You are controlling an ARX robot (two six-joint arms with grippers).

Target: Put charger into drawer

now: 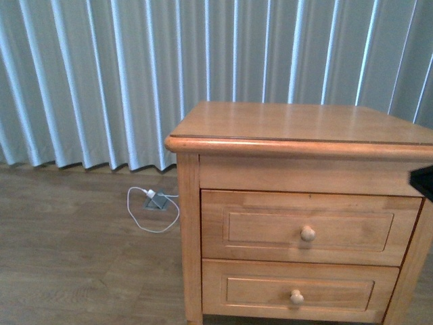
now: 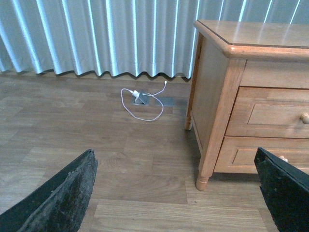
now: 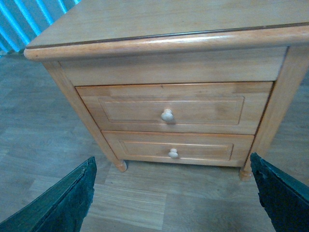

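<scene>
The drawer (image 1: pixel 257 227) is the upper one of the wooden nightstand (image 1: pixel 298 125) and is shut, with a round pale knob (image 1: pixel 308 233). It also shows in the right wrist view (image 3: pixel 130 110) and in the left wrist view (image 2: pixel 270 113). The charger with the white cable is in view. My left gripper (image 2: pixel 174 193) is open and empty above the floor, to the left of the nightstand. My right gripper (image 3: pixel 171 198) is open and empty, in front of the nightstand and facing both drawers.
A lower drawer (image 1: pixel 298 292) sits under the upper one, also shut. A white plug with a white looping cable (image 1: pixel 154 210) lies at a floor socket near the curtain (image 1: pixel 101 81). A dark part of my right arm (image 1: pixel 423 181) shows at the right edge.
</scene>
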